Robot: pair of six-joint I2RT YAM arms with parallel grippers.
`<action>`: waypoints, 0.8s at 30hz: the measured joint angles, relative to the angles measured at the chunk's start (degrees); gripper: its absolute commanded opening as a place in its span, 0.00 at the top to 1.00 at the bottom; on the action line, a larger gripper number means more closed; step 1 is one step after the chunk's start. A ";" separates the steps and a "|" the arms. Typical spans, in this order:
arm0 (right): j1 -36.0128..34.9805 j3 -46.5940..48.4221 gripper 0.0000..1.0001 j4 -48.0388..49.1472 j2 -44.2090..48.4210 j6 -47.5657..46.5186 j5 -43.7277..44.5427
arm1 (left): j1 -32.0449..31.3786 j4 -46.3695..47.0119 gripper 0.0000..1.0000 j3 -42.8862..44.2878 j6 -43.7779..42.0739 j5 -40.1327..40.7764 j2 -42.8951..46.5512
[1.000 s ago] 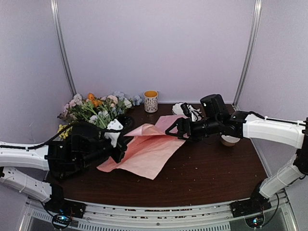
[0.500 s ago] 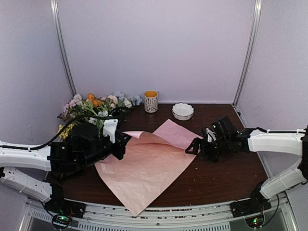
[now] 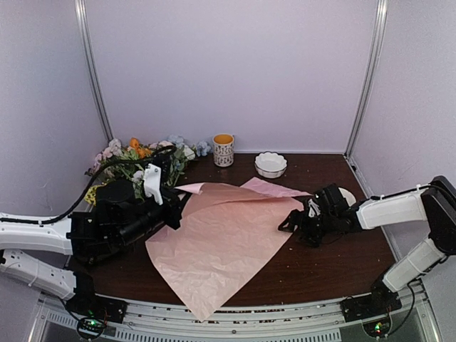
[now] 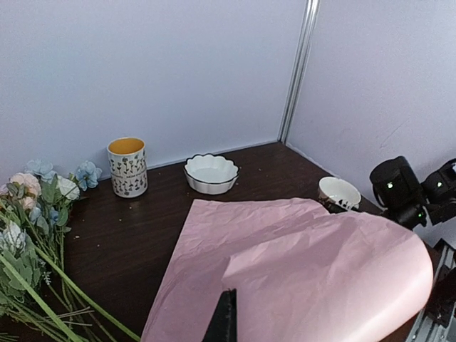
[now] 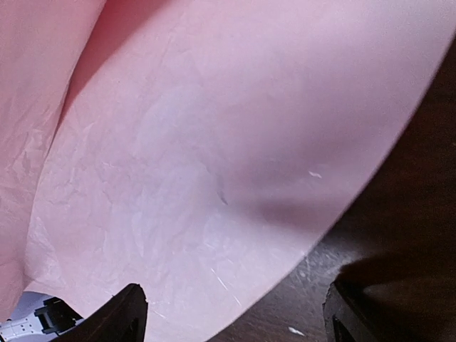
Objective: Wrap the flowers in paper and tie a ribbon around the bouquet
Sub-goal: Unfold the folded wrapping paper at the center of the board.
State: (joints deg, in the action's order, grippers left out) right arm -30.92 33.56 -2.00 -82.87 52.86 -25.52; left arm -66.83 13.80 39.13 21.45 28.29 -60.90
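Note:
The pink paper (image 3: pixel 228 239) lies spread over the middle of the table, its back corner folded over. My left gripper (image 3: pixel 179 206) is shut on the paper's left edge and holds it well above the table; in the left wrist view the closed gripper (image 4: pixel 226 303) pinches a fold of the paper (image 4: pixel 313 256). My right gripper (image 3: pixel 285 225) sits low at the sheet's right edge, open. In the right wrist view its gripper (image 5: pixel 235 317) straddles the edge of the paper (image 5: pixel 214 142) with nothing gripped. The flowers (image 3: pixel 135 158) lie loose at the back left. The ribbon is out of view.
A patterned cup (image 3: pixel 223 149) and a white scalloped bowl (image 3: pixel 271 164) stand at the back. A second small bowl (image 3: pixel 347 194) sits behind my right arm. Booth walls close in on three sides. Loose flowers (image 4: pixel 35 214) lie just left of the left gripper.
The right gripper moved to the right and sank to the table. The sheet went from bunched and lifted to spread out. The left gripper kept its hold.

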 measured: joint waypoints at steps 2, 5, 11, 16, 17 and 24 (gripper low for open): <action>-0.22 1.18 0.14 3.06 -2.60 0.98 -0.76 | 0.57 2.36 1.00 -1.42 1.60 0.02 1.42; -0.98 3.98 0.15 6.73 -6.99 1.99 -1.81 | 1.90 4.31 1.00 -3.10 3.87 0.57 3.06; -1.99 9.88 0.18 14.93 -16.06 5.51 -4.79 | 3.63 6.75 1.00 -5.86 8.33 1.42 3.69; -2.84 14.29 0.19 18.51 -20.90 7.91 -6.03 | 3.74 7.72 1.00 -6.01 8.46 -0.39 3.69; -3.10 15.30 0.19 18.82 -21.66 8.13 -6.25 | 3.74 8.13 1.00 -6.01 8.44 -0.90 3.69; -4.07 20.79 0.21 16.70 -22.99 6.91 -5.68 | 3.76 11.78 1.00 -5.97 7.76 -4.04 3.52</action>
State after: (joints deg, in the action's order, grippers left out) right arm -34.98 54.35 14.70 -105.86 59.77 -31.20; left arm -63.07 25.58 33.17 29.21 24.25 -57.39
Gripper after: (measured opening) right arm 0.787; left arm 0.013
